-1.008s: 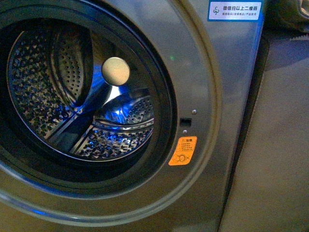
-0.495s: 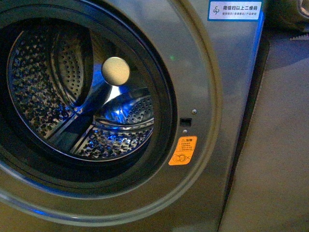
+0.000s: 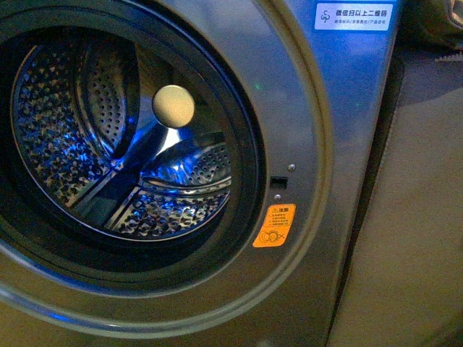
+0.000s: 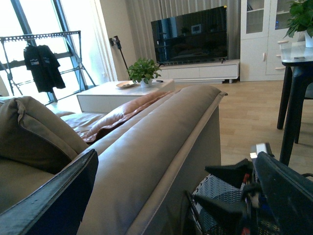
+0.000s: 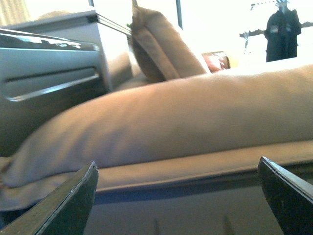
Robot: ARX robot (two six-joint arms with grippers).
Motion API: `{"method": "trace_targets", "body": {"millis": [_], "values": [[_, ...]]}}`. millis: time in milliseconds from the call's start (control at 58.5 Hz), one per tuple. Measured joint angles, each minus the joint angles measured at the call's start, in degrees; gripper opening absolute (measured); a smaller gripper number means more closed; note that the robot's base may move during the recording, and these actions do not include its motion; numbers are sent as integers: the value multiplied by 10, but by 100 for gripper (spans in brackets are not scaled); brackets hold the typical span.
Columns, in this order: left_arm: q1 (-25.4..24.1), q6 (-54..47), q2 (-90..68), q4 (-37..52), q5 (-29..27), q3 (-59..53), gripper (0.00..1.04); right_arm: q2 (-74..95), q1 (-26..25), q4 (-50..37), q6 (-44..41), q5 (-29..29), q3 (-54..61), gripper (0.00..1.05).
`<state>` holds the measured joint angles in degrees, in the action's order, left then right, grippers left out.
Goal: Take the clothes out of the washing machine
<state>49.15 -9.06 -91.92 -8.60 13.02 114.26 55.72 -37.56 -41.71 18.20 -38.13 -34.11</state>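
Note:
The grey washing machine fills the front view, its round porthole open onto the perforated steel drum. An orange warning sticker sits right of the porthole. No dark navy clothes show in the drum. Neither arm shows in the front view. My left gripper is open and empty, facing a beige sofa back with a woven basket below. My right gripper is open and empty, facing the same sofa back; the machine's top corner shows beside it.
A sofa side stands right of the machine. In the left wrist view a cushion, a white coffee table, a TV, a dark table leg and a drying rack with a black shirt show.
The front view holds nearly still; only the blue glints inside the drum shift slightly. No arm or cloth comes into view.

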Motion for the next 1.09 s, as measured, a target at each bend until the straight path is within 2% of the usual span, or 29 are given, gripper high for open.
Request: {"method": "trace_targets", "body": {"millis": [103,137,171,239,376,564,598,632,649,718,803,906,1025,1093], "values": [[0,0,0,0,0,0,98,-91,119,-9,-23,95,90,97],[0,0,0,0,0,0,98,-120,157,42,-48,138,101,93],[0,0,0,0,0,0,98,-155,205,128,-83,202,110,86],[0,0,0,0,0,0,98,-198,255,231,-132,259,135,74],[0,0,1,0,0,0,98,-231,287,253,-166,300,185,51],[0,0,1,0,0,0,98,-277,316,251,-177,325,230,19],[0,0,1,0,0,0,98,-289,342,251,-178,366,241,10],[2,5,-3,-14,-16,9,98,-296,355,251,-178,375,247,5],[3,16,-10,-47,-43,30,98,-299,362,251,-179,377,251,2],[-6,47,-52,-173,-134,129,98,-314,372,253,-180,376,263,2],[-32,75,-84,-256,-179,208,98,-329,373,256,-180,378,274,2],[-101,94,-68,-254,-210,191,98,-352,373,265,-180,381,290,2],[-174,107,18,-233,-238,80,98,-374,373,276,-180,381,299,2],[-197,112,61,-228,-248,29,98,-385,373,281,-180,381,304,2]]}}
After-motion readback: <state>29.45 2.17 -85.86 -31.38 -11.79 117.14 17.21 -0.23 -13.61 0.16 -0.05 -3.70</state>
